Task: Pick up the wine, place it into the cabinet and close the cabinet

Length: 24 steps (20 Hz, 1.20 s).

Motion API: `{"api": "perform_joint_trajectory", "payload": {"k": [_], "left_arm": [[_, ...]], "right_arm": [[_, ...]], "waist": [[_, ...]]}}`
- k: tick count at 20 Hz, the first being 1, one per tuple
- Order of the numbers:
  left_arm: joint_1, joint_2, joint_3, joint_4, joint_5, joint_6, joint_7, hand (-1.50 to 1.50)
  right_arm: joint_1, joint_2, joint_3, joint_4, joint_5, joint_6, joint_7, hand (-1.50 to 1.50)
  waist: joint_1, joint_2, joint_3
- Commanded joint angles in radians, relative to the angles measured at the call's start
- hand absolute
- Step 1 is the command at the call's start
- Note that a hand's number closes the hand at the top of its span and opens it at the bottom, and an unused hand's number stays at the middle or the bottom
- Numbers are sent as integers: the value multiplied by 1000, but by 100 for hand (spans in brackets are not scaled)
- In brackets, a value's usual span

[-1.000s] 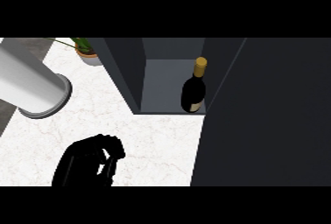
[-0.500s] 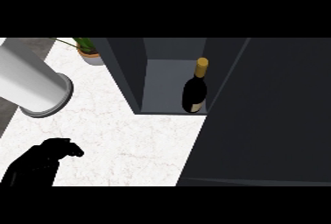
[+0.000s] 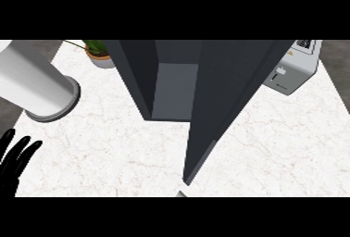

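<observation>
Swung only partway shut, the cabinet door point(image 3: 226, 106) hides the wine — left hand point(image 3: 14, 162) fingers straight, holding nothing.

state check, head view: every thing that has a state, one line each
cabinet door: partly swung, not shut; a gap shows the interior
cabinet: open at the front, grey inner panel visible
wine: not visible, the door hides that part of the interior
left hand: open, fingers straight and up, resting at the view's left edge, holding nothing
right hand: not in view
potted plant: upright on the counter
</observation>
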Motion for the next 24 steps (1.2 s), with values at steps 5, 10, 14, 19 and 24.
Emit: {"api": "perform_joint_trajectory", "payload": {"k": [5,10,14,19,24], "left_arm": [[114,97,121,98,58,-182,-44,-150],[142,112,147,145,38,-266,-71,-150],[178,155,181,150,43,-326,-69,-150],[193,153,227,198,68,-399,-62,-150],[213,164,280,179,90,-398,-29,-150]], "right_arm": [[-247,28,131,129,66,-267,-44,150],[-325,25,101,191,100,-409,-95,150],[-416,24,28,253,65,-462,-96,150],[-583,28,-110,421,10,-518,-108,150],[-748,31,-256,663,-140,-449,-219,150]], "waist": [[22,2,-2],[26,4,-3],[46,10,-2],[40,16,0],[33,20,4]]}}
